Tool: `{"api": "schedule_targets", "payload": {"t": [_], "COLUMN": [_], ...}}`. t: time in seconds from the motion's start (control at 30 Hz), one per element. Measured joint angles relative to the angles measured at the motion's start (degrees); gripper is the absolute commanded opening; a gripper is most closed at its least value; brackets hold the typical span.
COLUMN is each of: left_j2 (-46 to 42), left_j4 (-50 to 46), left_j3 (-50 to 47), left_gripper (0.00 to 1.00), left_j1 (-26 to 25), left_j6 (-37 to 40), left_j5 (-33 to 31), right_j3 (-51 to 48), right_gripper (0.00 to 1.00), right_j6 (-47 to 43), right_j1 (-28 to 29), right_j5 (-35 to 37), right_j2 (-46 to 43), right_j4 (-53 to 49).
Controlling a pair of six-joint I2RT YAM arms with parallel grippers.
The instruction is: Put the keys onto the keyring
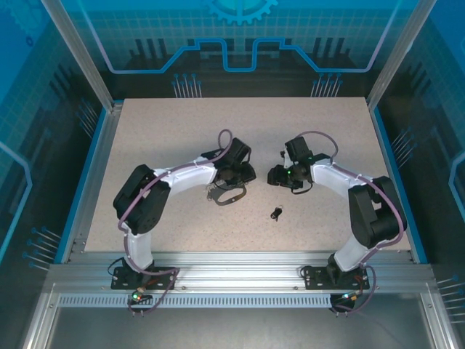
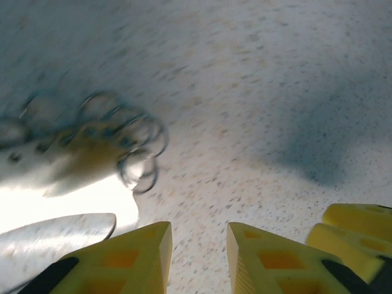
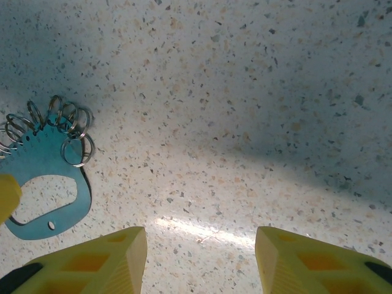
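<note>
Grey-blue keyring lies flat, left of right gripper fingers, wide and empty | left gripper fingers narrowly parted, empty, keyring just left | keys apart from both fingertips, ungrasped | threading apparently all left

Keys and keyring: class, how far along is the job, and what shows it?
Nothing looks done: the keys lie alone on the table, apart from the keyring. In hand: the left gripper and right gripper hover near the keyring, both open and empty. Left: grasp both pieces and thread the keys on.
</note>
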Motion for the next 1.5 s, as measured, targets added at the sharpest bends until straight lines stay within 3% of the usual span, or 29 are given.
{"api": "schedule_targets", "payload": {"t": [0.27,0.47,1.07,1.5], "left_j2": [2.71,4.11,10.29,13.77], "left_j4": [-12.96,-19.34,-19.47,-19.39], "left_j3": [11.78,13.07,16.61,18.56], "left_gripper": [0.30,0.30,0.31,0.35], "left_j1": [0.00,-0.28,-1.51,-1.51], "left_j6": [29.14,40.28,46.03,47.69], "left_j5": [1.84,0.72,-7.87,-10.01], "right_j3": [-0.59,-1.25,-3.26,-3.26], "right_gripper": [0.53,0.54,0.58,0.58], "right_j6": [-0.02,0.00,0.46,0.68], "right_j1": [-0.31,-0.37,-0.37,-0.37], "right_j5": [-0.02,0.00,-0.15,-0.17], "right_j2": [-0.57,-0.57,-0.59,-0.59], "right_j4": [0.09,0.15,0.63,0.68]}}
